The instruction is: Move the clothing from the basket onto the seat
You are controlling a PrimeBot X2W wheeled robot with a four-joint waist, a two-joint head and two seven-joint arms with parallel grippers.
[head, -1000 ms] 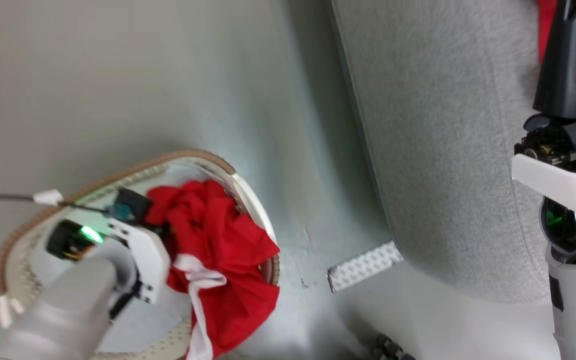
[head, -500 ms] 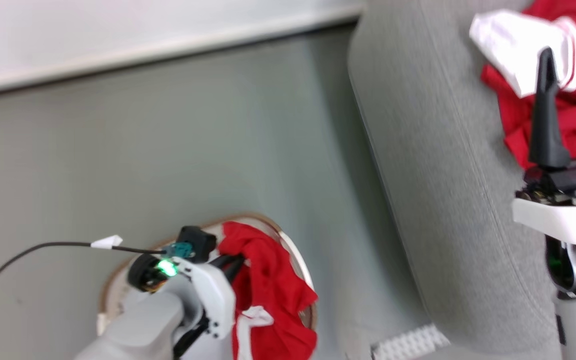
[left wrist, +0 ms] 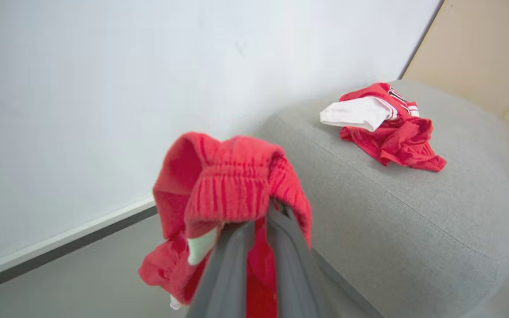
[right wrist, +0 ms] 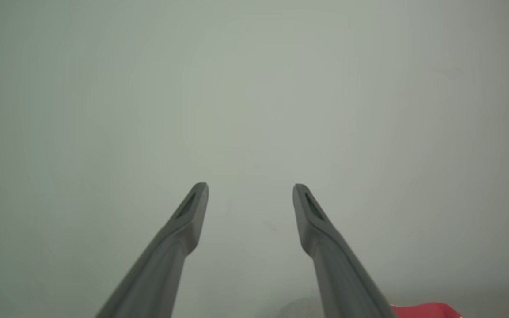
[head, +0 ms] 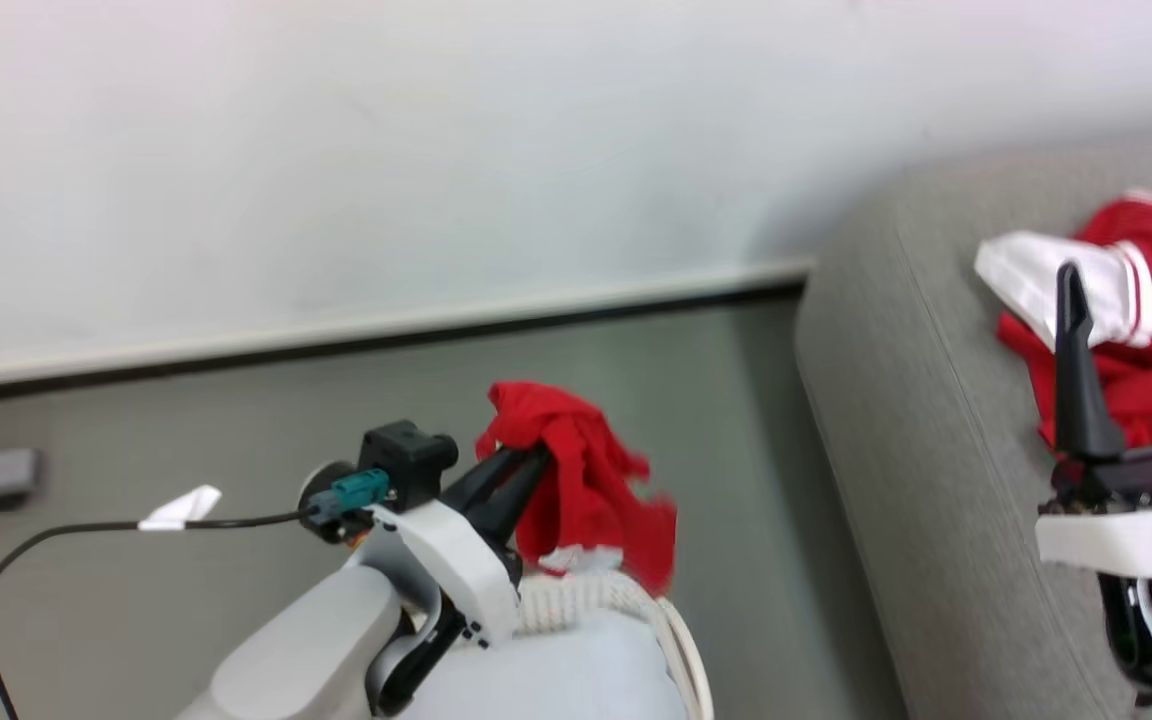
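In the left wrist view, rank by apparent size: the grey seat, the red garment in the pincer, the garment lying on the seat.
1. grey seat
2. held red garment, enlarged by nearness to the camera, so unsure
3. garment lying on the seat

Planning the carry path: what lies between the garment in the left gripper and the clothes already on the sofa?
Bare stretch: the left wrist view shows plain grey seat between the held garment and the red-and-white pile.
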